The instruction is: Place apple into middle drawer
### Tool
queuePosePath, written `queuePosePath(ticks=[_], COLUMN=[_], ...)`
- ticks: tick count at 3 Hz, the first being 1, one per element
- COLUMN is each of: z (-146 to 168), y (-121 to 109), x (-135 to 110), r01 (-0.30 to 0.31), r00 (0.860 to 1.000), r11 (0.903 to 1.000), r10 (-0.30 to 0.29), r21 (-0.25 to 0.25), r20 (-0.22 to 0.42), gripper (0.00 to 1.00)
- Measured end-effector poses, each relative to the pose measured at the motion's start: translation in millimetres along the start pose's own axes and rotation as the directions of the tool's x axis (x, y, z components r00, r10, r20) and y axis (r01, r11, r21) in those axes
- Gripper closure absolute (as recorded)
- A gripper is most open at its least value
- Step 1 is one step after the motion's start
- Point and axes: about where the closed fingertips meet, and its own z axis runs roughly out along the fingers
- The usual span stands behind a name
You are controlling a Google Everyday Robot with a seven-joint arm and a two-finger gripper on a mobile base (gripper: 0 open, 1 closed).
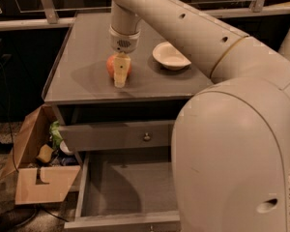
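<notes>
The red-orange apple (111,65) is on the grey cabinet top (87,37), left of the middle. My gripper (120,75) comes straight down on it from the arm above. One pale finger (120,71) covers the apple's front, and the apple sits between the fingers, not yet gripped. The middle drawer (130,187) is pulled out below, wide and shallow, with a bare grey floor and a thick front board. My arm's large white body hides its right part.
A shallow white bowl (170,56) stands on the top, right of the apple. A shut grey drawer with a round metal knob (146,137) sits above the open one. An open cardboard box (38,178) with clutter is on the floor at left.
</notes>
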Motion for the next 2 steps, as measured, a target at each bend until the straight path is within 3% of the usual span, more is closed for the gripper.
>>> queuePosePath(ticks=[2], z=[0.1], y=[0.0], x=[0.0], r01=[0.0], r00=[1.0], r11=[1.0], r10=[0.0], r21=[0.0], r20=[0.0], gripper=[0.66])
